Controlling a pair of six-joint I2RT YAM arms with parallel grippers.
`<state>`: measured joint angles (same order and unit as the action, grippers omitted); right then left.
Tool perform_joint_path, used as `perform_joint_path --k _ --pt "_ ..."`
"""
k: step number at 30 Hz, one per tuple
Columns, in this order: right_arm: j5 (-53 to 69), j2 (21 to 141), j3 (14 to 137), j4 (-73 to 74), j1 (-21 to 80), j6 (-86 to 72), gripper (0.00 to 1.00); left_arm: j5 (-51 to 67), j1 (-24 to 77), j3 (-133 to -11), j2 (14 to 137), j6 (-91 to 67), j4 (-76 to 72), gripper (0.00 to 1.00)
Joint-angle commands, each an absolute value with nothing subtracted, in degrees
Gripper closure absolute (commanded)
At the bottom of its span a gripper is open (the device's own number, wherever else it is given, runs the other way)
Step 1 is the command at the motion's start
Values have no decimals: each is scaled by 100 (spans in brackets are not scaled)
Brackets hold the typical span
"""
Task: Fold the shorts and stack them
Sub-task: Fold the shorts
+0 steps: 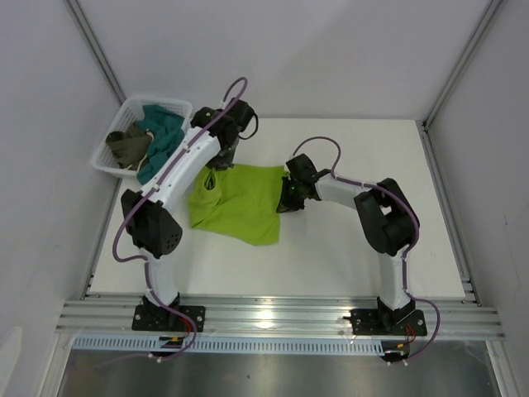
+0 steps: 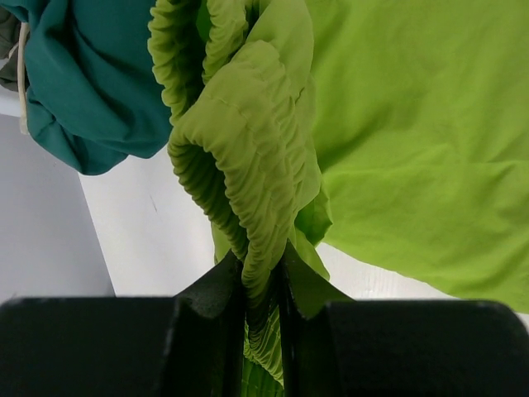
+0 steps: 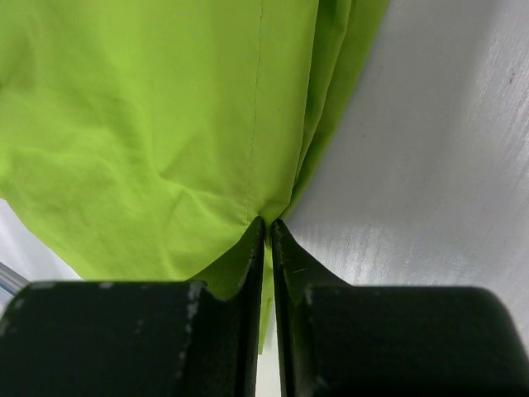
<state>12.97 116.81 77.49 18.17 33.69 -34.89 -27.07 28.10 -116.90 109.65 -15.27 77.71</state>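
The lime-green shorts (image 1: 240, 203) lie spread on the white table in the middle of the top view. My left gripper (image 1: 221, 157) is shut on the ribbed elastic waistband (image 2: 248, 157) at the shorts' far left corner, and the band bunches up between the fingers (image 2: 297, 285). My right gripper (image 1: 289, 194) is shut on a thin fold at the shorts' right edge (image 3: 273, 207), low over the table. The drawstring and logo do not show.
A white basket (image 1: 111, 161) stands at the table's far left corner and holds a teal garment (image 1: 161, 136) and an olive-brown garment (image 1: 128, 147). The teal cloth hangs close to my left gripper in the left wrist view (image 2: 91, 91). Grey walls surround the table.
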Motion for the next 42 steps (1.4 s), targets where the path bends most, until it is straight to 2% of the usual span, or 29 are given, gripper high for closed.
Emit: perform_joint_path --k 1,13,23,34,42 --pt "1204 11944 7813 1872 3419 -3559 91 -3138 3084 -11996 11056 -1731 8552 100" --pt "1423 12138 7761 1670 3375 -3779 91 -3480 4016 -12480 11961 -1995 8780 100" --pt "1406 12050 7436 1644 3270 -3999 93 -3683 4675 -12358 12374 -2153 8587 100" --pt "1143 11593 6926 1749 3112 -4104 95 -3252 5010 -11734 12630 -2320 7928 100" --pt "1107 11391 6653 1688 3059 -4122 96 -3366 5080 -11988 13209 -2329 7849 99"
